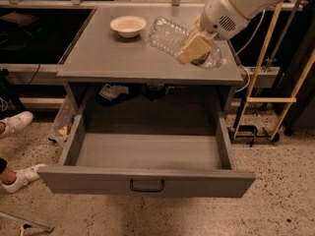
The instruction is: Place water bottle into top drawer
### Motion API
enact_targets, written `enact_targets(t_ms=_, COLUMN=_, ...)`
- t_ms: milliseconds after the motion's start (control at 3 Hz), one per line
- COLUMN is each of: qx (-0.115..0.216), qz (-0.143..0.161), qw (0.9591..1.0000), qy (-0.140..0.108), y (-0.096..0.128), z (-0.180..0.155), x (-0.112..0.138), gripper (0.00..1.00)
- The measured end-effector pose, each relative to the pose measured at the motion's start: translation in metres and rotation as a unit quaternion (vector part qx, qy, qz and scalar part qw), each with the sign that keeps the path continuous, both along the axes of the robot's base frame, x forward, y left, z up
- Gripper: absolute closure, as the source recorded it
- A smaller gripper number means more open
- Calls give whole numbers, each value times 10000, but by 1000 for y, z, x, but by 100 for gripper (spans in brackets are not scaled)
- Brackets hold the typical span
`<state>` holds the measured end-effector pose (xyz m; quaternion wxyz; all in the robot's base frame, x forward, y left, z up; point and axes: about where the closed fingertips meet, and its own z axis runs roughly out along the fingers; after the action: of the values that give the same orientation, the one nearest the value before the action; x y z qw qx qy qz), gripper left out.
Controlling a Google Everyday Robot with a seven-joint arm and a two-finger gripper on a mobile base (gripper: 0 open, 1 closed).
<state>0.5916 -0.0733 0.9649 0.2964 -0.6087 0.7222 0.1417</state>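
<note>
The water bottle (166, 35) is clear and crinkled, and is held tilted on its side over the right half of the grey tabletop (113, 58). My gripper (195, 48), with tan fingers (191, 49), is shut on the bottle near its label end; the white arm reaches in from the upper right. I cannot tell whether the bottle touches the tabletop. The top drawer (147, 181) is pulled fully open below, and its inside is bare except for a few items at the back. Its small black handle (146, 185) sits at the centre of the front panel. The gripper is behind and above the drawer's right half.
A white bowl (128, 25) stands at the back left of the tabletop. A person's white shoes (15, 123) are on the floor at left. A wooden frame (263, 82) and cables stand to the right of the table. Clutter (112, 91) sits under the tabletop.
</note>
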Motion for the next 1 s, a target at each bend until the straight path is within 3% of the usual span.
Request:
enact_targets(t_ms=333, qx=-1, qz=2, qw=10000, qy=4, y=0, z=-1, x=0, gripper=100)
enact_targets(t_ms=667, qx=-28, qz=-16, qw=10000, qy=-83, y=3, z=-31, x=3, gripper=100)
enact_targets(t_ms=1000, qx=-30, qz=-9, qw=10000, qy=-56, y=8, z=-113, x=2, gripper=100)
